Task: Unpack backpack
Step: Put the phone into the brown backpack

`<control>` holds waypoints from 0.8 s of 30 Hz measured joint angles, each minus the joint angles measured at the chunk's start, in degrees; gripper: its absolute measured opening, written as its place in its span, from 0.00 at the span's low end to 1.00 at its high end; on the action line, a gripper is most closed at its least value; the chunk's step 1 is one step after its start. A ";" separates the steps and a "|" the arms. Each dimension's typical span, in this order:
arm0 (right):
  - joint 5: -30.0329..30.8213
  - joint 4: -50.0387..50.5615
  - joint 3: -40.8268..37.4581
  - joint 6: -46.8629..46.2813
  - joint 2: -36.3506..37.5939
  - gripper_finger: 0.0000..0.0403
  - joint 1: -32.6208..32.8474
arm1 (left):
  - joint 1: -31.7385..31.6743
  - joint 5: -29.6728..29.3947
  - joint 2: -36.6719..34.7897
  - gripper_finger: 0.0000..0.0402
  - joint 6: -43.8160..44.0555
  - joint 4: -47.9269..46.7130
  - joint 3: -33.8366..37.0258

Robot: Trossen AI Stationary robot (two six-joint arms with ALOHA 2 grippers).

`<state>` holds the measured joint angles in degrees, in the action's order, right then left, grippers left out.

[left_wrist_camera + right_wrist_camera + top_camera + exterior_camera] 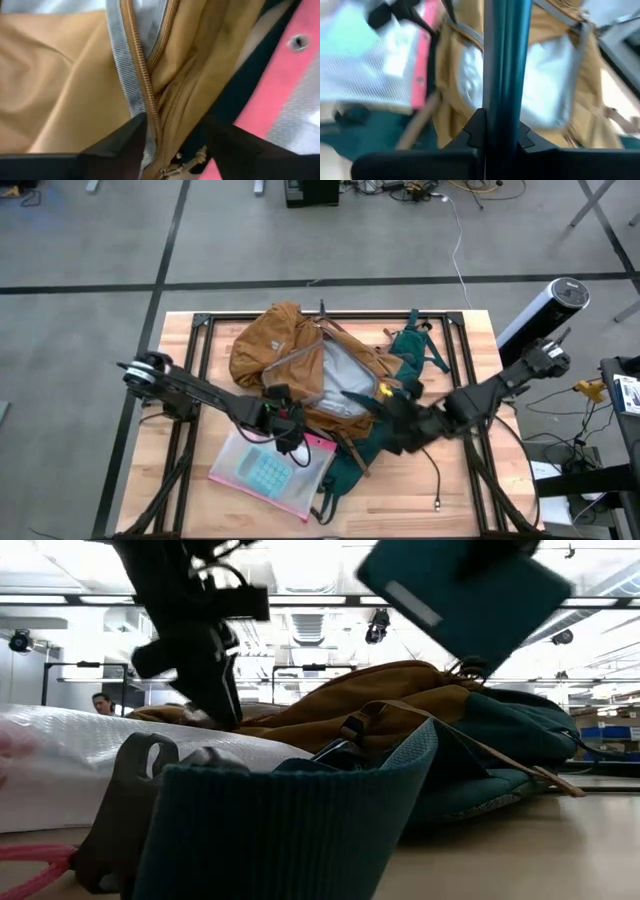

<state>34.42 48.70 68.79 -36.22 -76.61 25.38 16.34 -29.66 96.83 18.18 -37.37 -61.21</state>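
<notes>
The mustard-tan backpack [300, 360] lies on the wooden table with its zip open, grey lining [345, 375] showing and its dark green back panel [350, 455] spread toward the near edge. My left gripper [285, 428] is open at the backpack's near-left side. In the left wrist view its fingers [125, 147] stand on either side of the zip edge [142, 85]; whether they touch it I cannot tell. My right gripper [400, 425] is over the backpack's near-right side, shut on a flat teal case [455, 595]. My right gripper pinches the flat teal case between its two fingers, one on each broad face, near one edge [502, 112]. The case runs away from the fingers and shows edge-on in the right wrist view. It is lifted clear above the backpack and hangs tilted in the low view.
A clear pink-edged pouch [268, 470] lies on the table near my left gripper, partly under it. Black frame rails [200, 330] run along the tabletop. A loose cable with a plug [437, 502] lies at the near right. A white-and-black cylinder [545, 310] stands beyond the right edge.
</notes>
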 joint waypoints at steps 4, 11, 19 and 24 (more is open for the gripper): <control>-6.53 -6.92 0.02 6.49 -0.04 0.02 -6.44 | -0.07 -3.05 2.12 0.62 3.41 -0.60 -0.13; -14.78 -7.37 0.07 11.46 -0.04 0.02 -16.43 | 0.00 -5.09 1.39 0.68 7.84 -4.30 -2.91; -23.19 -8.04 -0.37 13.88 -0.45 0.02 -27.44 | -2.44 -11.45 1.28 0.68 7.64 -1.41 -0.04; -31.03 -10.99 -2.20 16.31 -0.45 0.02 -33.14 | -3.83 -10.21 1.28 0.68 5.04 3.51 2.73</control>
<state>3.39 37.72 66.60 -19.91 -77.06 -7.76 12.50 -39.86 98.10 23.21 -33.86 -58.48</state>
